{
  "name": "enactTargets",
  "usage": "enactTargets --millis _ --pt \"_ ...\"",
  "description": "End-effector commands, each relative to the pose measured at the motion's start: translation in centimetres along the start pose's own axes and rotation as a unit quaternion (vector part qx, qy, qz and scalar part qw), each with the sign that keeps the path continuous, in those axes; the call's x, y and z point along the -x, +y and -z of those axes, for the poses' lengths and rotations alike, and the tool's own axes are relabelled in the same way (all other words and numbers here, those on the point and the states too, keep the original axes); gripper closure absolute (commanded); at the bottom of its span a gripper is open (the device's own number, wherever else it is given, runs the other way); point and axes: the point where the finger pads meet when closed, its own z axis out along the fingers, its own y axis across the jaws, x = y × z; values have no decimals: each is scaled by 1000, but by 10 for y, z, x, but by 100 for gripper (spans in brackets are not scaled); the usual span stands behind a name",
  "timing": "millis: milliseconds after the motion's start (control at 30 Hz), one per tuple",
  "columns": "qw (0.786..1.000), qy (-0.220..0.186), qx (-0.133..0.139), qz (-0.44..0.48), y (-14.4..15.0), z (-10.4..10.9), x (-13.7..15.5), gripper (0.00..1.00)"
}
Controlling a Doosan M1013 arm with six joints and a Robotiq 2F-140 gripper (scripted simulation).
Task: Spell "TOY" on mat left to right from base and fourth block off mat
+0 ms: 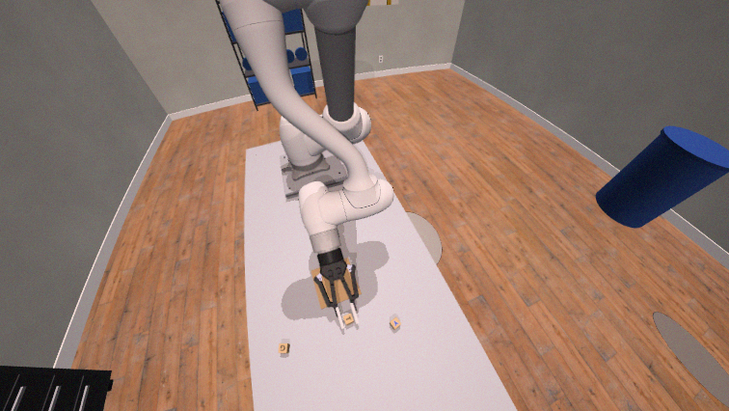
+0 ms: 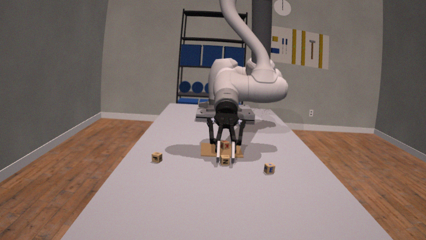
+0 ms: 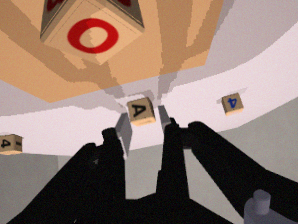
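Observation:
My gripper (image 1: 349, 322) (image 2: 225, 160) (image 3: 144, 119) is partly open. Its fingertips stand either side of a block (image 1: 348, 318) (image 2: 225, 161) (image 3: 140, 111) with a dark A on top, with visible gaps. That block sits on the table just off the mat's far edge. The tan mat (image 1: 324, 304) (image 2: 205, 150) (image 3: 30, 65) bears a red-lettered block (image 2: 224, 145) (image 3: 92, 35), apparently O up; the gripper hides it in the top view. A G-topped block (image 1: 283, 347) (image 2: 156, 157) (image 3: 11, 144) and a blue-lettered block (image 1: 395, 322) (image 2: 269, 168) (image 3: 232, 104), its top letter unclear, lie off the mat.
The white table (image 1: 285, 388) (image 2: 220, 208) extends beyond the blocks, away from the robot's base (image 1: 316, 176) (image 2: 205, 114). The G-topped block is near a long table edge. The arm leans over the mat and casts shadows around it.

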Motion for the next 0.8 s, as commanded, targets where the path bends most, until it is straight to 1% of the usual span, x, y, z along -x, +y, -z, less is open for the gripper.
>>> enactTargets --millis 0,167,333,400,600,767 --pt "1000 2 -1 1 -2 0 -5 75" --pt "1000 2 -1 1 -2 3 -1 75" --pt "1000 2 -1 1 -2 11 13 75" --pt "1000 2 -1 1 -2 11 13 75" --pt "1000 2 -1 1 -1 22 31 75" --pt "1000 2 -1 1 -1 26 37 75"
